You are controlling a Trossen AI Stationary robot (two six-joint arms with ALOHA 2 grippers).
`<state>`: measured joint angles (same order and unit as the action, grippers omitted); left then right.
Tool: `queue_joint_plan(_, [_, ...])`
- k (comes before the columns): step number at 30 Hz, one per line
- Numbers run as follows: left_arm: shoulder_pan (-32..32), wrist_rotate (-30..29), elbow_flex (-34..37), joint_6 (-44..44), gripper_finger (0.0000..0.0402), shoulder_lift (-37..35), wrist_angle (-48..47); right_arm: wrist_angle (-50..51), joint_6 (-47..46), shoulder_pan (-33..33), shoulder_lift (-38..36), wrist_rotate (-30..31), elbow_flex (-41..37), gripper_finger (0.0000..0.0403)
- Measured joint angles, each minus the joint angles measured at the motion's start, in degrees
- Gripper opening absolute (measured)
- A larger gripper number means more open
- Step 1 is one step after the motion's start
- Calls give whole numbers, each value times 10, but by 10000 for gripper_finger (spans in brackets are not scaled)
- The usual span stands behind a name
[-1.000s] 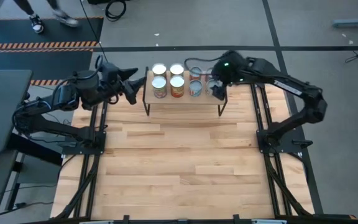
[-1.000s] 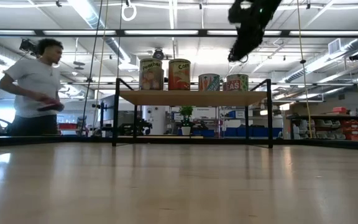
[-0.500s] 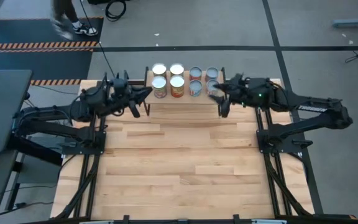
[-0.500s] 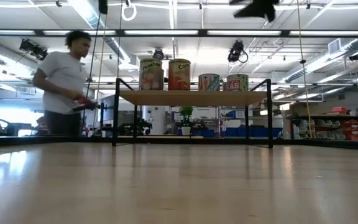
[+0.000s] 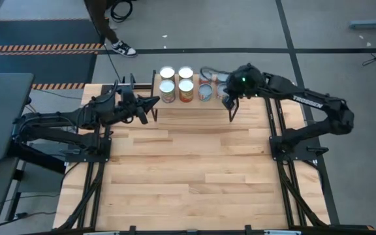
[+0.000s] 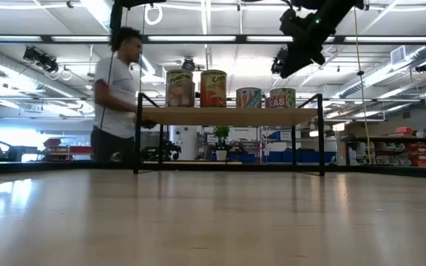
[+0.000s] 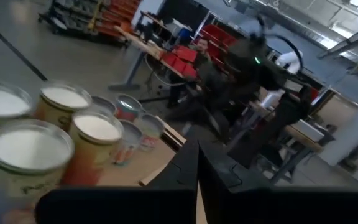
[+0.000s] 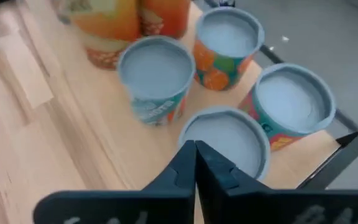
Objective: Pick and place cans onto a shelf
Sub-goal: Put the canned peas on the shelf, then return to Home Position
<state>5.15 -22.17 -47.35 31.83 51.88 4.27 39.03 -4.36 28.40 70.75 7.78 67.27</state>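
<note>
Change: both arms have shifted since half a second ago; the right one swung back in over the shelf's right end, the left stayed off its left end, and both pairs of jaws have gone from spread to pressed together.
Person: now walking past behind the shelf in the low view (well clear of the arms).
Left gripper point(image 5: 150, 104): at about 9 o'clock from the shelf point(image 5: 194, 109), fingers together, holding nothing; it should stay out there and not drift into the tall cans.
Cans point(image 5: 185, 83): eight stand on the shelf in two rows, taller orange-labelled ones at the left, shorter blue-rimmed ones at the right; no can is left on the table.
Right gripper point(image 8: 194, 152): over the nearest short can point(image 8: 227, 140) at the shelf's 3 o'clock end, jaws closed and empty.
Step in hand: by the look of it, a move of the right gripper back in over the cans.
How to do it well: keep the hand high while moving in, since the closed fingers hang close above the can tops and a sideways sweep could topple the row.
</note>
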Motion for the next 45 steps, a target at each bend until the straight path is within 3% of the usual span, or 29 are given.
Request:
queue_joint_plan(6, [-9, 34, 0, -2, 12, -2, -3, 24, -62, 27, 37, -17, 58, 7])
queue_joint_plan(10, [-10, 55, 0, -14, 13, -2, -3, 69, -76, 50, 70, -62, 65, 6])
queue_joint_plan(16, [-10, 55, 0, -15, 13, -7, -4, 82, -82, 55, 97, -60, 66, 3])
queue_joint_plan(45, [-10, 55, 0, -44, 11, -39, -6, 73, -109, 54, 76, -85, 65, 4])
